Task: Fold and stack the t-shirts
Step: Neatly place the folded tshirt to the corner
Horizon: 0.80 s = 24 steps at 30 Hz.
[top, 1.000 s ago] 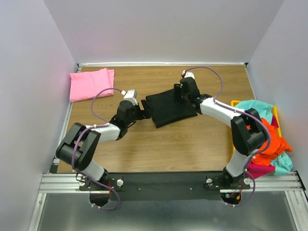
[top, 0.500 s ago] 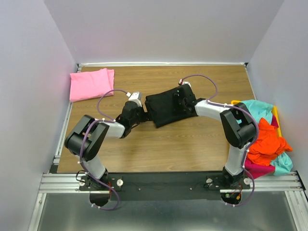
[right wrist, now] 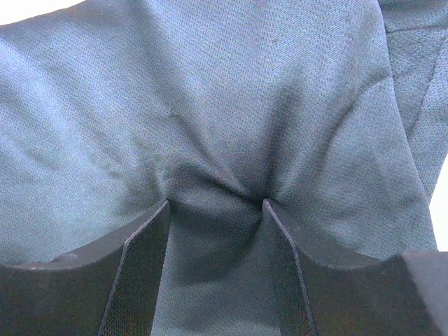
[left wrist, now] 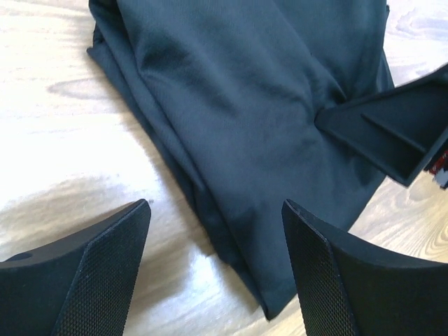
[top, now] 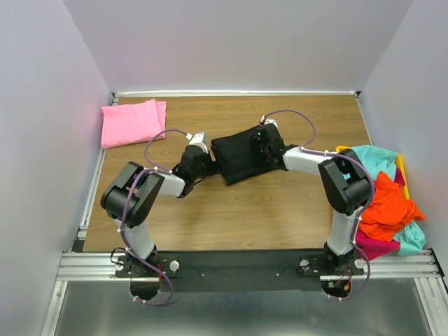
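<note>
Cloth's soft & limp: take black t-shirt (top: 234, 157) by edge; right claw (right wrist: 215, 210) pinches a bunch, left claw (left wrist: 215, 210) wide open, empty.

Overhead view, wrist close-ups sharing black t-shirt (top: 234, 162)

Wooden table (top: 266, 210), yellow bin (top: 400, 162) at right edge

Robot lab, white enclosure walls (top: 245, 49), wooden table (top: 266, 210)
</note>
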{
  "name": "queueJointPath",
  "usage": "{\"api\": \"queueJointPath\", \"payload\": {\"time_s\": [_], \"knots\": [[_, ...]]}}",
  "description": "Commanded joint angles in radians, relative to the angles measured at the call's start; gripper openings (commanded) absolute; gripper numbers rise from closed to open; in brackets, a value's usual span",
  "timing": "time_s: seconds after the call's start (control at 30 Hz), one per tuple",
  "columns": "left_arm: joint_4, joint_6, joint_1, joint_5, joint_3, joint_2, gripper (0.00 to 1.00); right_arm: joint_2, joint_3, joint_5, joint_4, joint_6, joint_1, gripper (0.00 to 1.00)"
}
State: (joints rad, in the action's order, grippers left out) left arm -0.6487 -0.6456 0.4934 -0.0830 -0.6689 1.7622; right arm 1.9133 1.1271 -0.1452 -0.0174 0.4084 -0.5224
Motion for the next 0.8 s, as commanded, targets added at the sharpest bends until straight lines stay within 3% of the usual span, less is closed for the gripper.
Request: {"api": "queueJointPath", "payload": {"time_s": [0.0,0.53,0.6,0.77], "knots": [[0.011,-0.019,0.008,0.035,-0.031,0.029,0.83,0.027,-0.041,-0.005,0.047,0.007,-0.005,0.62],[0.034,-0.049,0.040,0.063,-0.092,0.115,0.79,0.018,-0.044,0.016,0.047,0.003,-0.005,0.62],[0.034,-0.051,0.043,0.072,-0.103,0.125,0.73,0.013,-0.044,0.021,0.047,0.003,-0.005,0.62],[0.052,-0.045,0.045,0.075,-0.116,0.152,0.43,-0.003,-0.053,0.027,0.045,-0.002,-0.005,0.62]]}}
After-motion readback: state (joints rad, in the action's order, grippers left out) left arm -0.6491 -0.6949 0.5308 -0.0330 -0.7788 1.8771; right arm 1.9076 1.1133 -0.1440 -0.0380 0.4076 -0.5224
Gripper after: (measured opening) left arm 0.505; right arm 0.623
